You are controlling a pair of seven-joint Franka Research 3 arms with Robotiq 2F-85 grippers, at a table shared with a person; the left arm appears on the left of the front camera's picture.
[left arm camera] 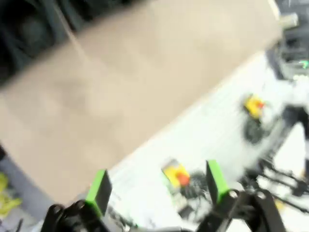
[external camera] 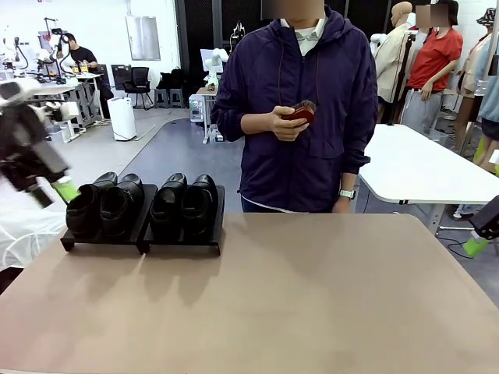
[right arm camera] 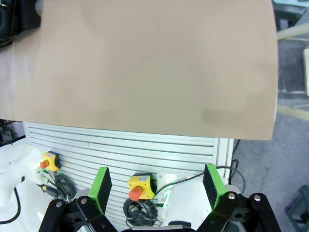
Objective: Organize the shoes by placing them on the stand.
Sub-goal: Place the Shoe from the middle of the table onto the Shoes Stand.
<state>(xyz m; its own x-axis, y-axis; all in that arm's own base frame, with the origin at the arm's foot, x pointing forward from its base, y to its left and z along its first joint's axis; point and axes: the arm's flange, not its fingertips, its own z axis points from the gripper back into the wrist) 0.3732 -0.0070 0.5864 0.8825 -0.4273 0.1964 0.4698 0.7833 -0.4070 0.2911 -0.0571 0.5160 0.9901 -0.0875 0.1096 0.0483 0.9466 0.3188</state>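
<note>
Across the tan worktop a person stands at its far edge. At the far left corner sit two stands, four shoes on them. My left gripper and right gripper hang spread, empty.

We're looking at glossy black leather on all four shoes, shiny enough to catch the light, sitting on two matte black stands. The table top is a smooth, dull tan laminate-looking surface. The person's jacket is soft purple cloth with a slight sheen.
</note>
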